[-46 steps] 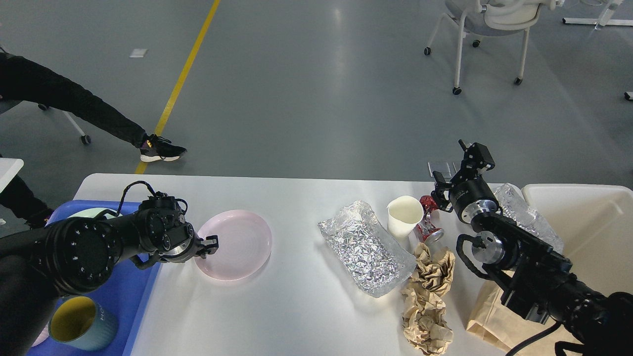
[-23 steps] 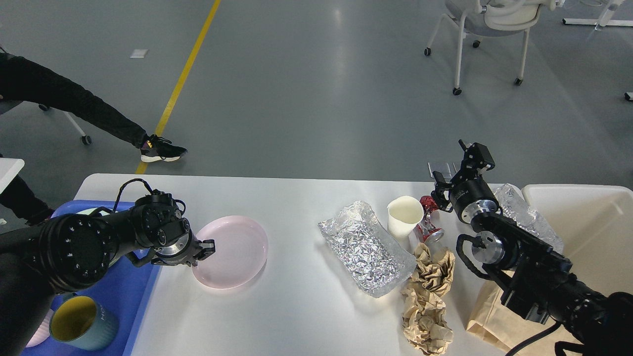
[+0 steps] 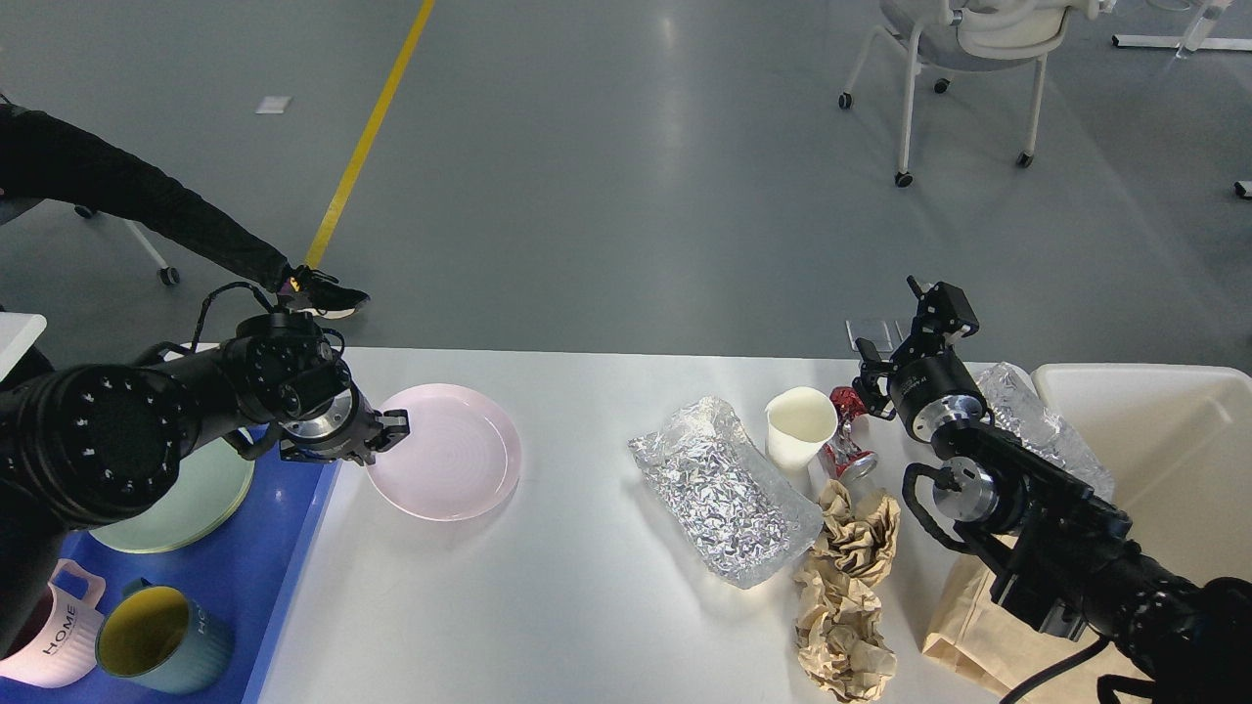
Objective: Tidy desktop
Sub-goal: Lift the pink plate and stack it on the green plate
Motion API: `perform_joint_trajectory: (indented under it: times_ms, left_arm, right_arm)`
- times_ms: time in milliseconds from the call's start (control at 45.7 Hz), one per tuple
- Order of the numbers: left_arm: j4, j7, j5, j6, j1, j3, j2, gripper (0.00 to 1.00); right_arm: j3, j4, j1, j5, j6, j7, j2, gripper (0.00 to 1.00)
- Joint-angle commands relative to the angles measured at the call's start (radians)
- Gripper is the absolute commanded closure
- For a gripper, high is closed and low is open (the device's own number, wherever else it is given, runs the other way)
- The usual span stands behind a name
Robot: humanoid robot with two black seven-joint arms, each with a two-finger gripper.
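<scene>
Head view, the only one: the table (image 3: 606,606) fills the near half of the frame, white, rounded corners, its far edge against grey floor. Left side: the left pincer (image 3: 389,427) sits at the left rim of a pink plate (image 3: 445,452), fingers closed on that rim as far as the angle shows; whether the plate is lifted or flat on the table I cannot tell. A blue tray (image 3: 293,548) lies just left of the plate, holding a pale green plate (image 3: 181,499), a pink mug (image 3: 44,640) and a teal mug (image 3: 161,640) with yellow inside. Middle right: a crumpled foil tray (image 3: 724,499), a white cup (image 3: 800,426), a crushed red can (image 3: 847,440) just right of the cup, and balled brown paper (image 3: 846,596) nearer. The right pincer (image 3: 934,311) is raised above the can, seen small and dark; its fingers cannot be told apart. A brown paper bag (image 3: 968,626) lies under the right arm, a clear plastic wrapper (image 3: 1042,425) behind it, a cream bin (image 3: 1164,460) at far right. Judgement on risk: an edge pinch on a smooth plate is a thin hold, so it may tip or slip during transfer and strike the tray wall or land on the green plate. The left forearm is bulky and low over the tray and could knock the mugs.
</scene>
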Motion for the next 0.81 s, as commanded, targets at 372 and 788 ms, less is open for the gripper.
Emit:
perform_joint_trajectory:
  times_ms: [372, 788]
  left_arm:
    - [-0.001, 0.021, 0.0, -0.156, -0.186, -0.073, 0.054, 1.0]
    - [-0.066, 0.018, -0.003, -0.37, -0.281, -0.194, 0.353, 1.0]
  right_arm:
    - [0.0, 0.0, 0.0, 0.0, 0.0, 0.0, 0.0, 0.0]
    - [0.0, 0.0, 0.0, 0.0, 0.0, 0.0, 0.0, 0.0]
